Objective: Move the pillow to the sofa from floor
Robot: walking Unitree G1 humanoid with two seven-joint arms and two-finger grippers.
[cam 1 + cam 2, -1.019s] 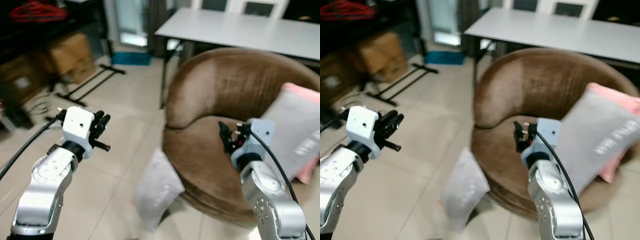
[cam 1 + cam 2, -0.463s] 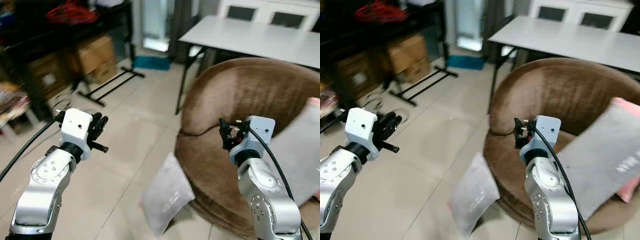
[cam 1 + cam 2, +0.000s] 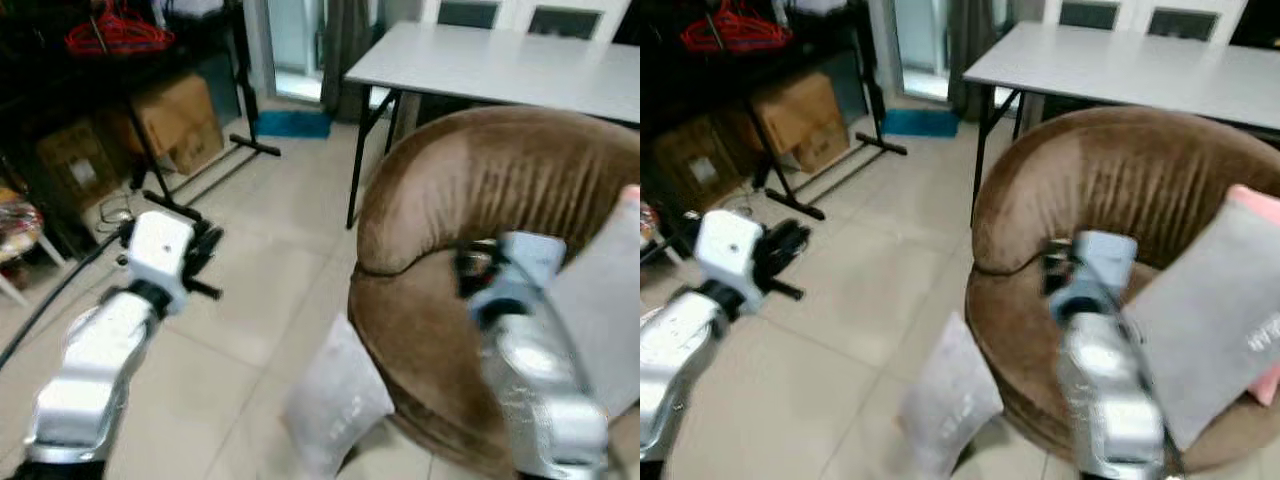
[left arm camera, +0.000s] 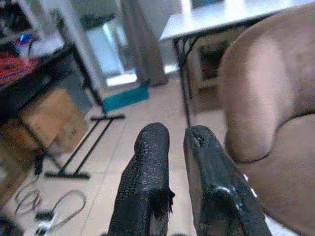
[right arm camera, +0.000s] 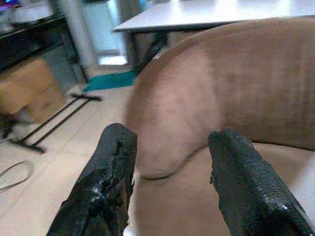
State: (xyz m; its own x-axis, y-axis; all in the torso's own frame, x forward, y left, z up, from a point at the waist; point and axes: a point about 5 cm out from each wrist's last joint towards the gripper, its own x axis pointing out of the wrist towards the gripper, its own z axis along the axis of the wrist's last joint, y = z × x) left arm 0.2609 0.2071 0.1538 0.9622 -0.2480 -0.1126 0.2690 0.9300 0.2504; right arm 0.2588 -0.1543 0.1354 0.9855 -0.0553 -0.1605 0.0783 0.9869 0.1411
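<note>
A light grey pillow [image 3: 335, 400] stands on the tiled floor, leaning against the front of the round brown sofa [image 3: 470, 190]. My left gripper [image 3: 205, 258] is held up over the floor to the left of the pillow, fingers [image 4: 150, 147] nearly together with nothing between them. My right gripper [image 3: 1055, 262], blurred, hovers over the sofa seat above and right of the pillow; its fingers [image 5: 115, 147] stand wide apart and empty. A larger grey pillow [image 3: 1215, 320] rests on the sofa with a pink one [image 3: 1262, 208] behind it.
A white table [image 3: 500, 60] stands behind the sofa. To the left are cardboard boxes [image 3: 175, 115], a black rack foot [image 3: 205, 165], red hangers [image 3: 110, 30], cables [image 3: 110, 212] and a blue mat [image 3: 290, 122]. Bare tiles [image 3: 270, 260] lie between my arms.
The whole picture has shifted and blurred, so the camera moved. Both arms keep about the same raised pose. The floor pillow has not moved.
</note>
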